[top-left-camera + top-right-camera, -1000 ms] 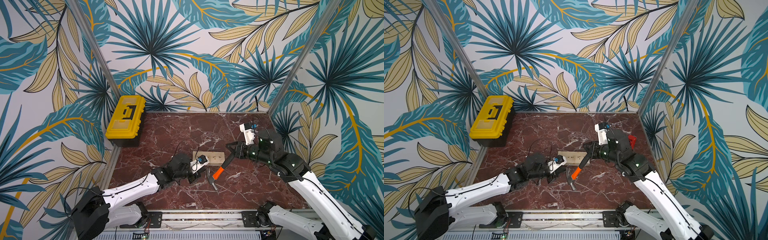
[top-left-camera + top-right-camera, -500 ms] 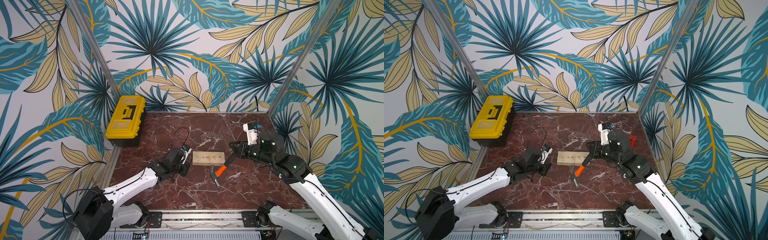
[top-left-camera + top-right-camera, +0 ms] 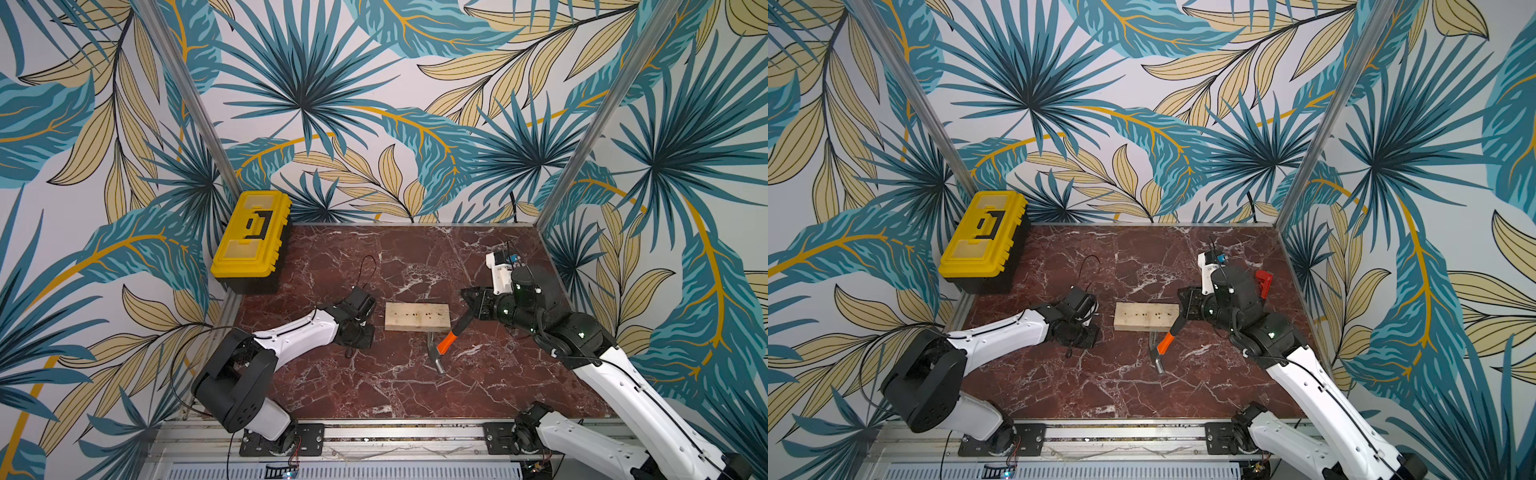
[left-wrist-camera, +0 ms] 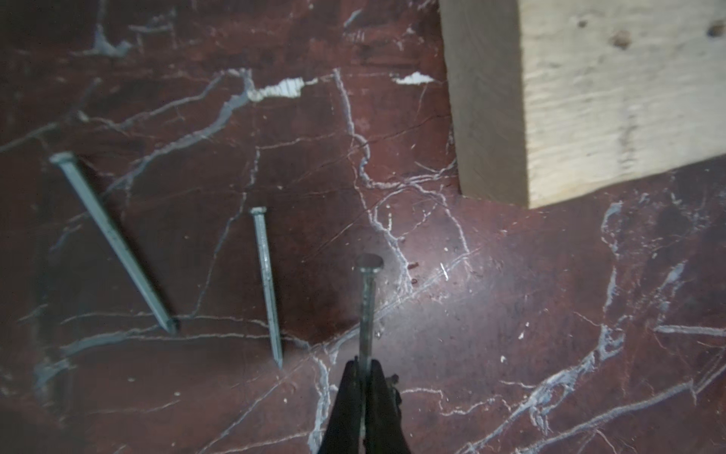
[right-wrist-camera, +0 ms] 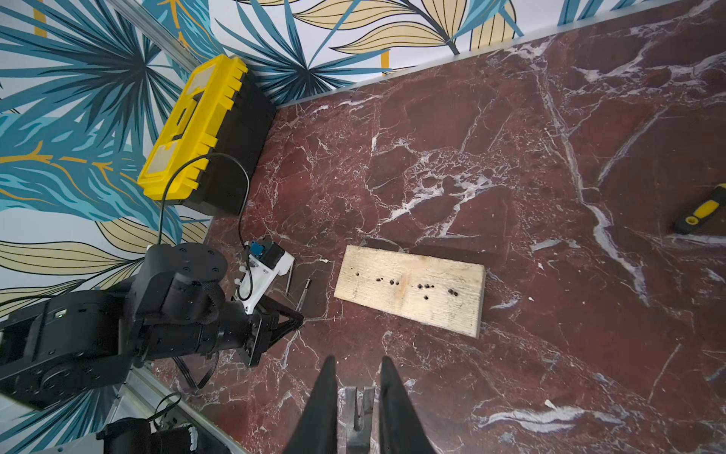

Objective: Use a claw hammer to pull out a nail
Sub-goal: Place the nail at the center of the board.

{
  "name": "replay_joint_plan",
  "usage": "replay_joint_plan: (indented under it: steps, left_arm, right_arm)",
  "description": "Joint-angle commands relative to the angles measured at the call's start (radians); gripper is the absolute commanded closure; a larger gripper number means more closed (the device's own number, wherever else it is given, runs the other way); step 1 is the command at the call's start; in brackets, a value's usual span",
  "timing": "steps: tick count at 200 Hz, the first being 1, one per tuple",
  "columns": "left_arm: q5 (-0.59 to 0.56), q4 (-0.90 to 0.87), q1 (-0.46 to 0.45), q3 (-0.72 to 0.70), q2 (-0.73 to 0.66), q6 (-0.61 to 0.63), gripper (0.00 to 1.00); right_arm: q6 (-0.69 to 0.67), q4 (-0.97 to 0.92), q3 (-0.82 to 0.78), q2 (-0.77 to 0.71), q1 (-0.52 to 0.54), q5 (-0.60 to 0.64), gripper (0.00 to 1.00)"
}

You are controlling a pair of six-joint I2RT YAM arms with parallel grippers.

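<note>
Your right gripper hangs just beside the block, clamped on the black handle of the hammer. The hammer's head is low in front of the block and clear of the wood.

A second ago your left gripper was over the block's left end. It has since drawn off to the block's left side, while the hammer has hardly shifted. You can take the pull as done; what looks to remain is setting the nail down.

Both top views give you that layout, but the nail is too small to see in them. The left wrist view shows the left gripper shut tight on the point end of a nail, held above the worktop. Two loose nails lie beside it. The right wrist view shows the block's top, with empty holes and nothing standing in them.
</note>
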Motion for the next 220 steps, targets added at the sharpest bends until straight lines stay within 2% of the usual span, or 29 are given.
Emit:
replay_joint_plan:
  steps: [1, 86, 103, 154, 220]
  left_arm:
    - [0.023, -0.043, 0.017, 0.045, 0.039, -0.024, 1.00]
    - [-0.008, -0.052, 0.033, 0.085, 0.142, -0.050, 0.93]
    - [-0.006, -0.052, 0.033, 0.086, 0.146, -0.052, 0.93]
    - [-0.014, -0.054, 0.033, 0.087, 0.136, -0.049, 0.82]
    - [-0.018, -0.059, 0.033, 0.100, 0.113, -0.040, 0.79]
  right_arm:
    - [0.014, 0.082, -0.005, -0.027, -0.003, 0.003, 1.00]
    - [0.011, 0.090, -0.019, -0.028, -0.002, 0.019, 1.00]
    - [0.013, 0.091, -0.027, -0.034, -0.003, 0.021, 1.00]
    - [0.012, 0.087, -0.035, -0.046, -0.002, 0.031, 1.00]
    - [0.014, 0.082, -0.046, -0.063, -0.002, 0.050, 1.00]
